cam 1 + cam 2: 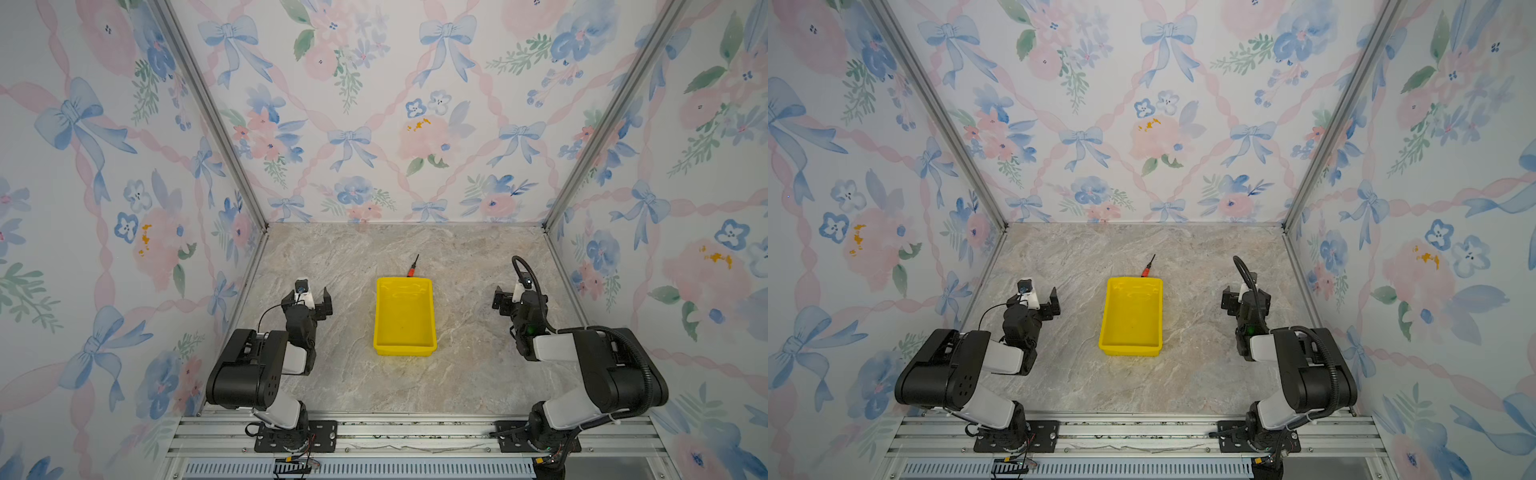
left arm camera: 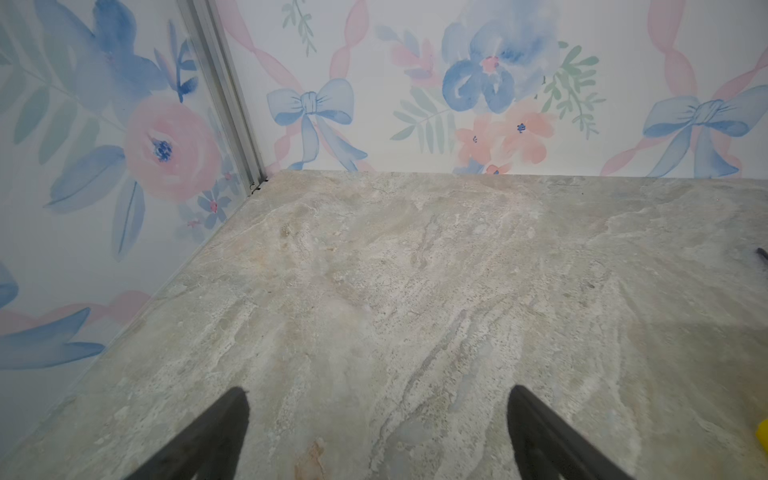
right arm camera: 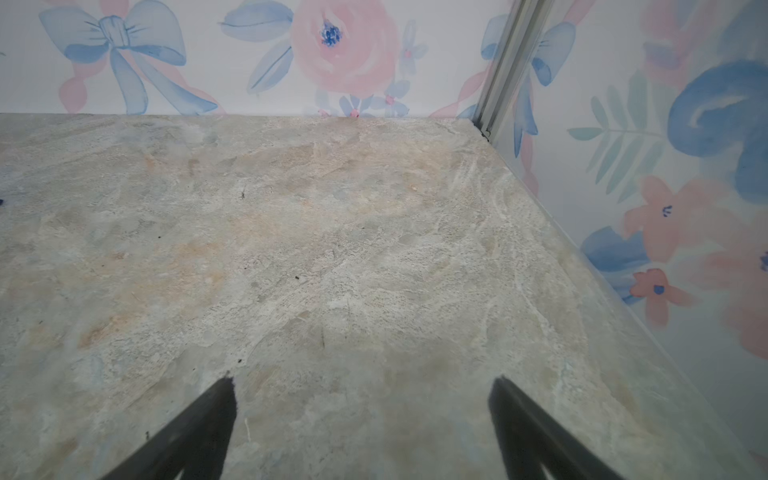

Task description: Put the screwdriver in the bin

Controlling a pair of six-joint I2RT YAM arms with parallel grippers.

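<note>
Left tool (image 2: pixel 376 395) and right tool (image 3: pixel 365 382) both gape empty. The screwdriver (image 1: pixel 412 268) lies ahead, between them, well apart, just beyond the bin (image 1: pixel 404 353). Marbled worktop (image 1: pixel 457 374), floral walls (image 1: pixel 374 124).

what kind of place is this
Probably a robot test cell: left arm and right arm mounted on an aluminium rail, wallpapered panels boxing in the tabletop, only a bin and screwdriver laid out.
</note>
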